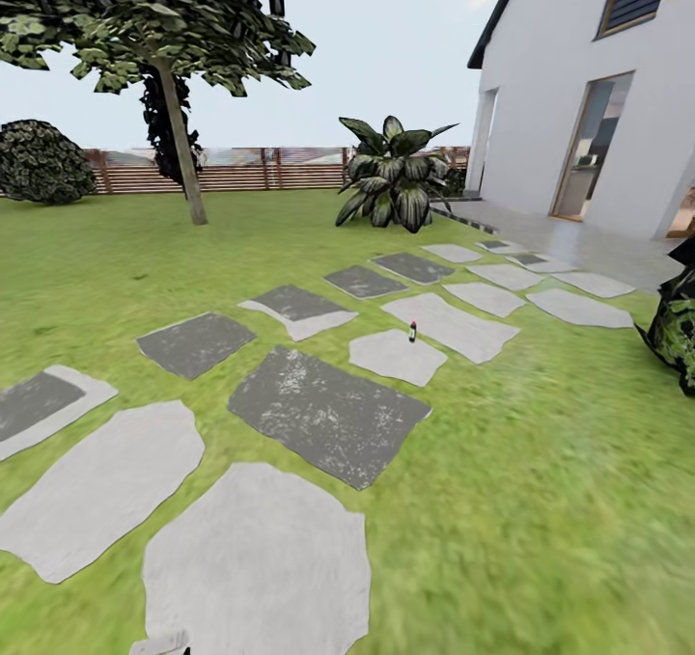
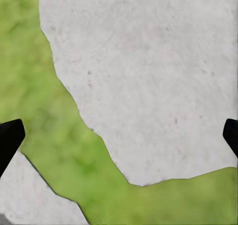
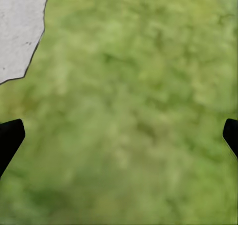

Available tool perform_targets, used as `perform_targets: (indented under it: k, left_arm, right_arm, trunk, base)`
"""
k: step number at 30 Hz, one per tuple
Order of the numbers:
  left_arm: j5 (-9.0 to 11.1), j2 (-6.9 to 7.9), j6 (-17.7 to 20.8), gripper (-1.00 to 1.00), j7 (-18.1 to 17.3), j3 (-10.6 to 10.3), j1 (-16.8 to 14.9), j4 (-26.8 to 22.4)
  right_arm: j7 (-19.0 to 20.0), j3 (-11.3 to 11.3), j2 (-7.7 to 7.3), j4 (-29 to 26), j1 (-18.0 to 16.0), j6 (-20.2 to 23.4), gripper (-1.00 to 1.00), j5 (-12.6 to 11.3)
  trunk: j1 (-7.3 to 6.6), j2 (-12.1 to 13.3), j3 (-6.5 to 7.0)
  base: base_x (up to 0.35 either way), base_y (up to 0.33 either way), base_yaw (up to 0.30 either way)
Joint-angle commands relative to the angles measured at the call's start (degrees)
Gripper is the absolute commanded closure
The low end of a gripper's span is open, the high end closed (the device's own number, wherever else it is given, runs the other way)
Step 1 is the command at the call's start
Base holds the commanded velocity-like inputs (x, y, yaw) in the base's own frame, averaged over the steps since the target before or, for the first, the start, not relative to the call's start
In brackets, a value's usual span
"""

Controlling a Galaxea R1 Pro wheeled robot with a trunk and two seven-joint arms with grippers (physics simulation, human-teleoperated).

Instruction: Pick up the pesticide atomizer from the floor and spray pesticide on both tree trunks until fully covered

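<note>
The pesticide atomizer, a tiny dark bottle with a red band, stands upright far ahead at the edge of a pale stepping stone. One tree rises at the back left, its pale grey-brown tree trunk slightly tilted on the grass floor. My left gripper is open, with its black fingertips wide apart over a grey stone and a strip of grass. Above plain grass, my right gripper is open too, holding nothing.
Grey stepping stones run from my feet toward the white house at the right. A big leafy plant stands ahead, a round bush at far left, a wooden fence behind, and a dark plant at the right edge.
</note>
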Motion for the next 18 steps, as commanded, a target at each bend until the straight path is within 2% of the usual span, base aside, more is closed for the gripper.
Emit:
perform_targets:
  k: [1, 18]
  left_arm:
    - [0.0, 0.0, 0.01, -1.0, 0.0, 0.0, 0.0, 0.0]
    - [-0.01, 0.0, 0.03, -1.0, 0.01, 0.0, 0.01, 0.0]
  right_arm:
    - [0.0, 0.0, 0.0, 0.0, 0.0, -0.01, -1.0, 0.0]
    - [0.0, 0.0, 0.0, -0.07, 0.0, -0.05, -1.0, -0.01]
  trunk:
    - [0.0, 0.0, 0.0]
    - [0.0, 0.0, 0.0]
  base:
    - [0.338, 0.0, -0.006]
    - [0.338, 0.0, -0.001]
